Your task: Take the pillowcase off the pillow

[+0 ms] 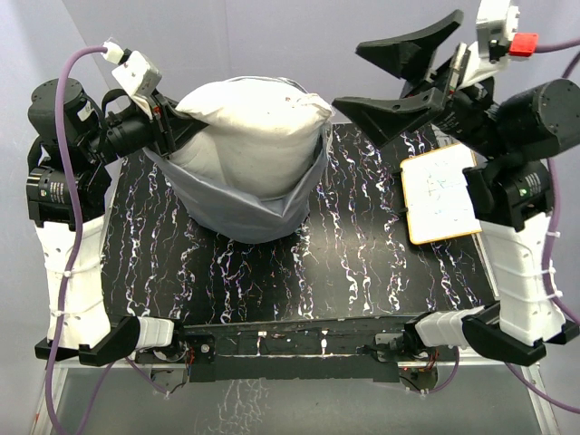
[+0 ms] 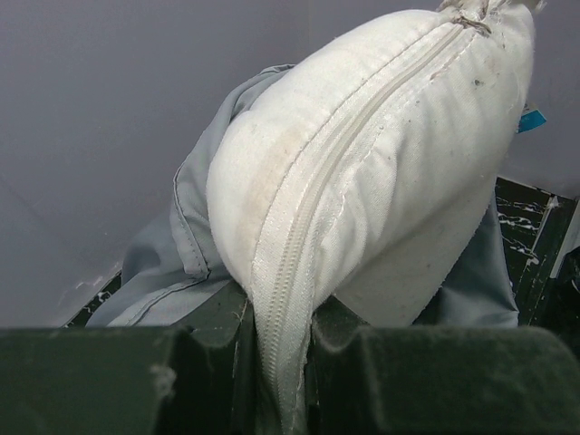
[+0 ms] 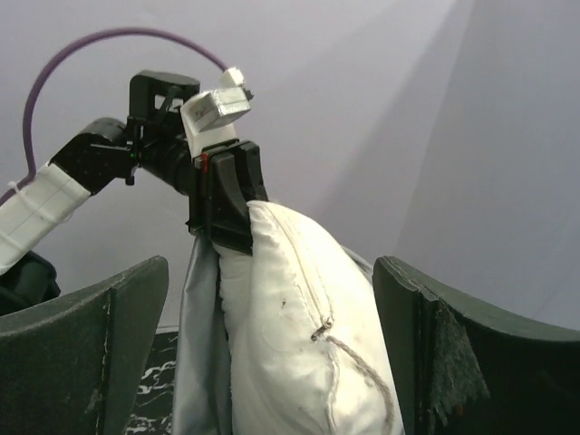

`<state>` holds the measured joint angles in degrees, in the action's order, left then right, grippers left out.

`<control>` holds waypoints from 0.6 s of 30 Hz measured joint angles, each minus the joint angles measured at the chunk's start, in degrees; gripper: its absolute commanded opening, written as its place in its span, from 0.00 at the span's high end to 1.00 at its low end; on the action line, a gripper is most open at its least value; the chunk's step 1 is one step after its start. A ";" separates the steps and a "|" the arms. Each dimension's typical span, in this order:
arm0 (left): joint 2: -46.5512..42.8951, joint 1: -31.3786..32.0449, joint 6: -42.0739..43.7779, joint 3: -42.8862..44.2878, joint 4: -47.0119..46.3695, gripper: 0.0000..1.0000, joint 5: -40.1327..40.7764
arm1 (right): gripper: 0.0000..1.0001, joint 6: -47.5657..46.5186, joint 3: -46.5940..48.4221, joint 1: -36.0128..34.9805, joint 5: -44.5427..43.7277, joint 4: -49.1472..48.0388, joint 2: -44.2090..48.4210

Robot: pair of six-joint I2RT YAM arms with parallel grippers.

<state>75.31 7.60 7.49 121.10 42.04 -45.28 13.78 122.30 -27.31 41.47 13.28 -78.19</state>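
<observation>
- Left gripper (image 1: 181, 127) clamps the pillow (image 1: 258, 113) by its zippered edge.
- Pillowcase (image 1: 245, 204) sags below those jaws, round the pillow's lower half.
- Right gripper (image 1: 399, 82) gapes wide, pillow just beyond its jaws.

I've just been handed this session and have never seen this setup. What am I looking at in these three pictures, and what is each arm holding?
Two robot arms are bolted at the near edge of a black marbled table. The wide picture looks down from above and behind them. The other two come from a camera on each wrist. The left jaws are shut on the zippered edge of the white pillow, holding it up. The grey pillowcase sags around its lower half. The right jaws are wide open beside the pillow, holding nothing. A small whiteboard lies on the table's right side.
</observation>
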 measured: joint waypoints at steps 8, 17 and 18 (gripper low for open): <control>0.02 0.00 -0.11 -0.13 0.55 1.00 -2.34 | 0.01 -9.38 1.18 -14.56 -4.94 10.62 -10.40; 0.11 -0.37 3.80 0.31 4.48 1.00 -3.63 | 0.01 -22.25 4.11 -23.45 -19.69 20.72 -12.70; 0.11 -0.37 4.07 0.33 4.72 1.00 -4.04 | 0.01 -23.69 3.74 -24.68 -22.03 21.31 -12.28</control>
<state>75.42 7.22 11.55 121.43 46.76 -49.32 -9.91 126.04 -51.99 19.44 34.59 -90.48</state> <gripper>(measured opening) 0.122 0.991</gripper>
